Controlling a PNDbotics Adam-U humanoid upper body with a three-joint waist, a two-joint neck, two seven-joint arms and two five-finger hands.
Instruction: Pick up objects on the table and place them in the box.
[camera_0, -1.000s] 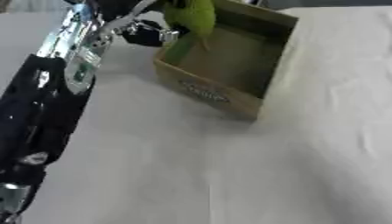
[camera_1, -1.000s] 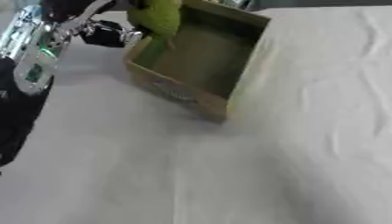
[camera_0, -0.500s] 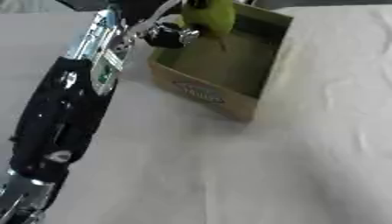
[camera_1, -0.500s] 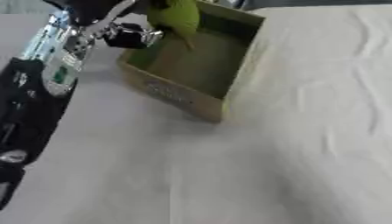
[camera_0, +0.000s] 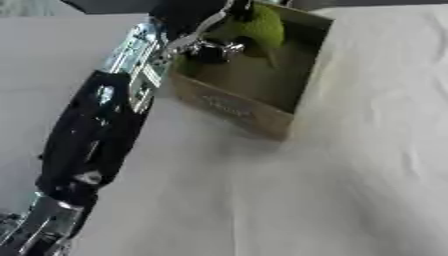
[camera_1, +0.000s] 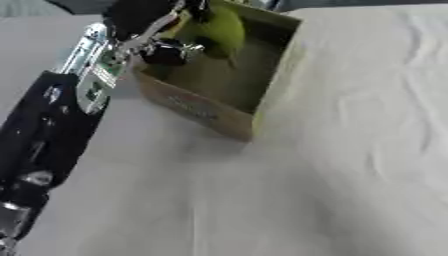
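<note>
White cloth-covered table (camera_0: 350, 190), wrinkled on the right. Left arm (camera_0: 96, 130) runs from the lower left corner diagonally up to the box. Open cardboard box (camera_0: 236, 107) sits at the far centre, skewed, printed mark on its near wall. Left hand (camera_1: 166, 47) is over the box's left side; can't tell whether its fingers are curled. Green object (camera_1: 219, 27) sits against the hand, above the box's far inside corner. Right hand not visible.

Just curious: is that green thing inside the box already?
Not yet: the green thing is above the box, still held by the left hand.
</note>
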